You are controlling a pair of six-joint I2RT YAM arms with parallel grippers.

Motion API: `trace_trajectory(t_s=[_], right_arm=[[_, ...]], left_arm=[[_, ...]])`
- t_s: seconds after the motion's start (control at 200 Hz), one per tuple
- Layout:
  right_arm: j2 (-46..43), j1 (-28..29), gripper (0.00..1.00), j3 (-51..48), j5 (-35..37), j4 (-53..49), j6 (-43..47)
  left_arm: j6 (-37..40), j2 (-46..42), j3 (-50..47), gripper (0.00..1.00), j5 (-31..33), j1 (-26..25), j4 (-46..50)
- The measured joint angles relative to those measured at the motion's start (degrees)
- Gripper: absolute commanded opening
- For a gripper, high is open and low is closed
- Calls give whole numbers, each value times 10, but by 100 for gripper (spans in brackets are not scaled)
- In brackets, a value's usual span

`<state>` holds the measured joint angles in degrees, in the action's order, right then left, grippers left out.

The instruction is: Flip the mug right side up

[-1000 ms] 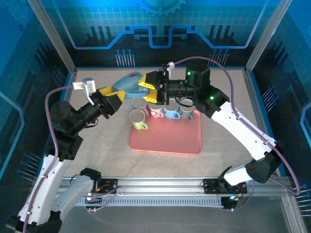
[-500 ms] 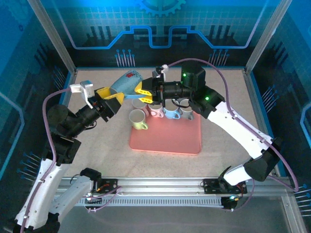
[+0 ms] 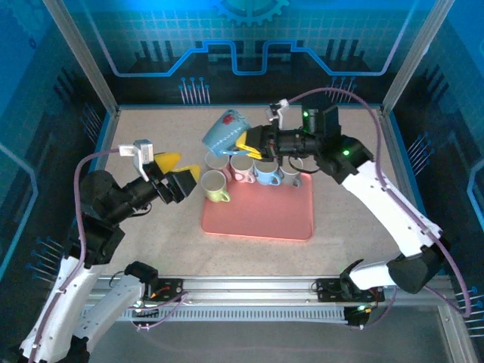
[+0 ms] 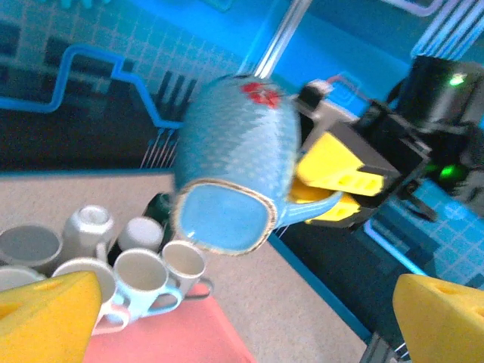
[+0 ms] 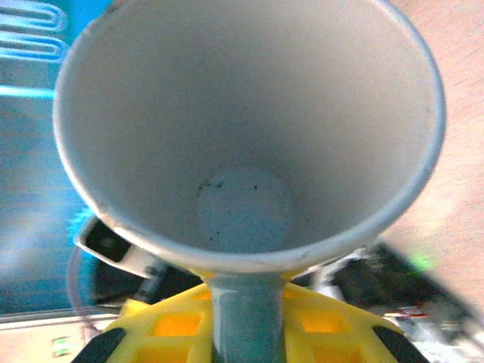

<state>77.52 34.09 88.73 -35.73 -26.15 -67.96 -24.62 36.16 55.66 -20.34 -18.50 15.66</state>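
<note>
Overhead, the right gripper (image 3: 247, 142) is clamped on the handle of the blue mug (image 3: 224, 130) and holds it in the air near the far left corner of the pink tray (image 3: 261, 215). The mug is tilted, with its lower end angled toward the left arm. A row of mugs (image 3: 257, 170) stands along the tray's far edge, and a yellow-green mug (image 3: 214, 186) stands at its left edge. The left gripper (image 3: 179, 168) hangs near that mug with its jaws spread wide, apart from the blue mug.

From the left wrist, the blue mug (image 4: 234, 162) hangs above the row of mugs (image 4: 113, 257), its flat, tan-ringed end facing the camera. The right gripper's yellow fingers (image 4: 340, 170) pinch its handle. The left gripper's own fingertips (image 4: 45, 314) sit far apart at the bottom corners, holding nothing.

From the right wrist, the mug's open mouth (image 5: 249, 151) faces the camera, and its handle runs down between the closed yellow fingers (image 5: 170, 329).
</note>
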Motion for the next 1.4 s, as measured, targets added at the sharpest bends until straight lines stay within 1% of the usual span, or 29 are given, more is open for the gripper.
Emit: trace_trajectory(t_s=[0.065,0.145,0.19,0.255,0.31,0.36,0.42,0.475,0.55,0.63,0.855,1.13,1.276,1.401], right_arm=[[-19,8,0,17,54,-78,107],[-57,41,0,13,139,-148,253],[-87,68,0,-11,186,-164,330],[-138,108,0,-76,248,-167,433],[-174,128,0,-140,285,-161,496],[-191,136,0,-192,318,-158,538],[-194,140,0,-241,358,-149,574],[-180,149,0,-286,400,-129,606],[-158,167,0,-336,439,-99,638],[-137,180,0,-384,463,-58,660],[-77,181,0,-452,522,66,687],[0,173,0,-474,547,208,693],[43,158,0,-484,548,259,679],[70,148,2,-485,545,303,665]], left_arm=[[-12,-6,0,99,23,0,35],[-28,-14,0,99,57,0,80],[-38,-16,1,99,76,0,106],[-52,-16,3,99,93,0,139],[-65,-10,9,99,105,0,170],[-78,-4,16,99,116,0,191],[-97,8,27,99,127,0,220],[-107,22,40,99,131,0,245],[-117,40,55,99,131,0,266],[-123,51,64,99,130,0,283],[-145,52,73,99,120,0,306],[-170,46,73,99,110,0,306],[-171,42,73,99,110,0,311],[-171,42,73,99,109,0,313]])
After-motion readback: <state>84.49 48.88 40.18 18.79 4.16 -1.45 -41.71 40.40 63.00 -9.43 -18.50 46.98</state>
